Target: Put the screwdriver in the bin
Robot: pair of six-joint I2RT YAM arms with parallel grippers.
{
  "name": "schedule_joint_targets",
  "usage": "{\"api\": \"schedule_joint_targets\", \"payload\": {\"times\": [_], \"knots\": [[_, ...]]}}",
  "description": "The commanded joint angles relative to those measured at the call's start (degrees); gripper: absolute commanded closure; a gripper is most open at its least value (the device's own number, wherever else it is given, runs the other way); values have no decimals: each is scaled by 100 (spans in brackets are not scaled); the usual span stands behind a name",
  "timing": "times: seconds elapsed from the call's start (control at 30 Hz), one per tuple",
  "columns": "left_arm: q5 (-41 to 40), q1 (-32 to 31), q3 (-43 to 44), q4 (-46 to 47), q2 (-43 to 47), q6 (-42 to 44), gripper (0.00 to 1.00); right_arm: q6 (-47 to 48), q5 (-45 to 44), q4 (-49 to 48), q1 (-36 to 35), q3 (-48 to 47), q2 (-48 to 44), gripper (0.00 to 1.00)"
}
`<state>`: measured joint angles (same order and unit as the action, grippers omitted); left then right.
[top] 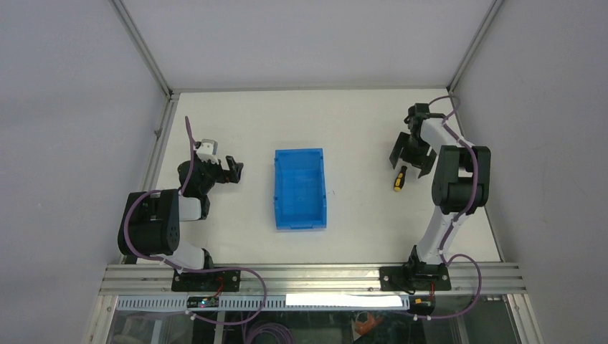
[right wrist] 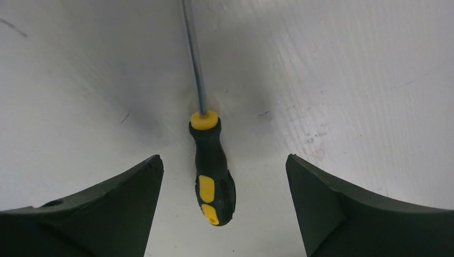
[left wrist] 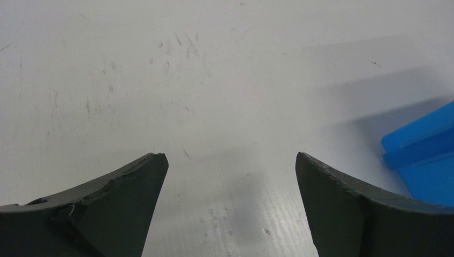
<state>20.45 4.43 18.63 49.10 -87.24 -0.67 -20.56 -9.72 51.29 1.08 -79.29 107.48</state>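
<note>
The screwdriver (top: 399, 178) with its yellow-and-black handle lies flat on the white table at the right. In the right wrist view its handle (right wrist: 213, 182) lies between my open fingers and its thin shaft runs away toward the top of the frame. My right gripper (top: 412, 155) is open and hangs over the screwdriver, its jaws wide apart on either side of the handle and not touching it. The blue bin (top: 300, 189) stands open-topped in the middle of the table; one corner shows in the left wrist view (left wrist: 425, 152). My left gripper (top: 234, 169) is open and empty, left of the bin.
Metal frame posts stand at the table's back corners, and grey walls close in both sides. An aluminium rail (top: 308, 276) with the arm bases runs along the near edge. The white tabletop (top: 358, 129) is scuffed.
</note>
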Motion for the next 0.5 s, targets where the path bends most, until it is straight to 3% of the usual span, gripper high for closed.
{"api": "schedule_joint_targets", "payload": {"times": [0.0,0.13,0.33,0.47], "knots": [[23,-38,77,381,22,14,1,249,94,-370,50,203,204,17],[23,-40,79,373,16,14,1,443,73,-653,65,406,486,37],[26,-43,74,372,14,14,1,794,97,-491,61,343,313,96],[21,-45,79,372,15,14,1,1060,127,274,61,-47,-199,100]]}}
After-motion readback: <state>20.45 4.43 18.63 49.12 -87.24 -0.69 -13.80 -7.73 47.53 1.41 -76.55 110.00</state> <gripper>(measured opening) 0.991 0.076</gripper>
